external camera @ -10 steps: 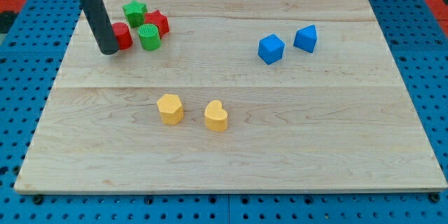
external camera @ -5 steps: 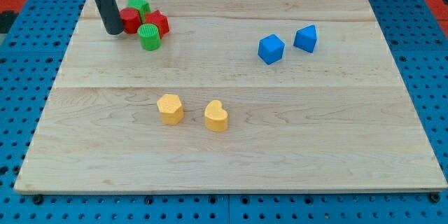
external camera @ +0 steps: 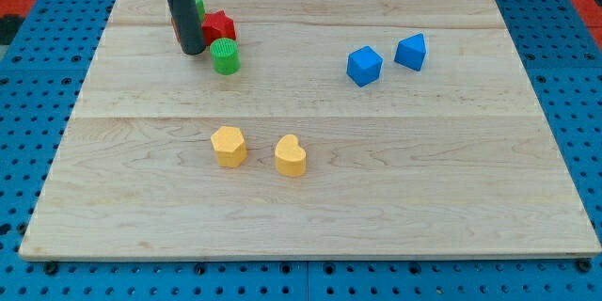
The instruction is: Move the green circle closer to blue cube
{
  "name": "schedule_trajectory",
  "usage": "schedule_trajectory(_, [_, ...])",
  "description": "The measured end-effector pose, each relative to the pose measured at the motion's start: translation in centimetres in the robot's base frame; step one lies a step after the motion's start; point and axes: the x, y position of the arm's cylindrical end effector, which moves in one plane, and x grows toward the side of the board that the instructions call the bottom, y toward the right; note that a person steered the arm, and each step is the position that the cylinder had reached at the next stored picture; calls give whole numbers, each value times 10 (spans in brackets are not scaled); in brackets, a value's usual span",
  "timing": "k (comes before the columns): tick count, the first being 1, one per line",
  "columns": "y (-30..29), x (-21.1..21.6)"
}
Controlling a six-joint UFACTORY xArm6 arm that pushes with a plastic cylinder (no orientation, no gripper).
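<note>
The green circle stands on the wooden board at the upper left. My tip rests on the board just to its left, a small gap apart. The blue cube sits well to the right of the green circle, with a second blue block beyond it. A red star-shaped block lies just above the green circle. The rod hides most of another red block and a green star block behind it.
Two yellow blocks, one hexagon-like and one heart-shaped, lie at the board's middle, below the green circle. Blue pegboard surrounds the board on all sides.
My tip has moved up the board and then to the right. The green circle and the red blocks have been pushed to the right. The blue and yellow blocks have not moved.
</note>
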Motion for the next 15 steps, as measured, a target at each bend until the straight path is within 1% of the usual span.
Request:
schedule_trajectory(1, [-3,13])
schedule_trajectory(3, [-3,16])
schedule_trajectory(4, [64,22])
schedule_trajectory(5, [120,23])
schedule_trajectory(6, [126,23])
schedule_trajectory(8, [89,22])
schedule_trajectory(9, [95,22])
schedule_trajectory(11, [170,22])
schedule_trajectory(12, [172,22])
schedule_trajectory(13, [163,19])
schedule_trajectory(14, [141,-17])
schedule_trajectory(15, [138,-42])
